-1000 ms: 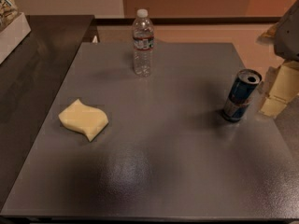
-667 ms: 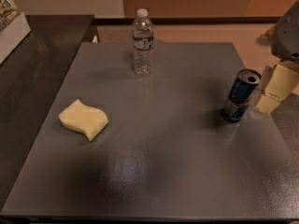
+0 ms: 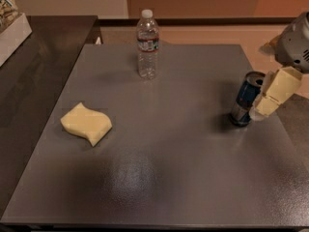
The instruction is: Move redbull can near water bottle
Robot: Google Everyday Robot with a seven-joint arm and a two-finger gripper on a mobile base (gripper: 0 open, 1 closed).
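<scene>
One redbull can [image 3: 245,98] stands near the right edge of the grey table [image 3: 183,178], roughly midway between its near and far edges. The gripper [image 3: 264,103] is at the can's right side, touching it or just beside it. You cannot tell from this view whether it is released or clenched.

1. Confirm that the can is centred in the gripper at mid-height before you lift. A slim, tall can is likely to tip if pushed near its top.
2. Raise it only enough to clear the surface.
3. Carry it left and far toward the water bottle [image 3: 147,45], which stands upright near the far edge, well apart from the can.
4. Set the can down just beside the bottle, without contact.

The yellow sponge [image 3: 87,123] on the left lies outside that path.
</scene>
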